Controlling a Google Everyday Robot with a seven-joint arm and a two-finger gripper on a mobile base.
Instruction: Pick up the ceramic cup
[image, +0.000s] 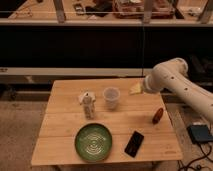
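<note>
The ceramic cup (111, 97) is small, pale whitish-grey and has no handle. It stands upright on the wooden table (65, 127), a little behind the middle. My white arm reaches in from the right. My gripper (141, 88) is at the arm's end over the table's far right part, about a cup's width to the right of the cup and apart from it. A pale yellowish shape (135, 89) sits right at the gripper; I cannot tell what it is.
A slim white bottle-like container (88, 105) stands just left of the cup. A green plate (93, 142) lies at the front. A black phone (134, 143) lies to the plate's right. A small reddish-brown object (158, 115) lies near the right edge. A dark shelf runs behind the table.
</note>
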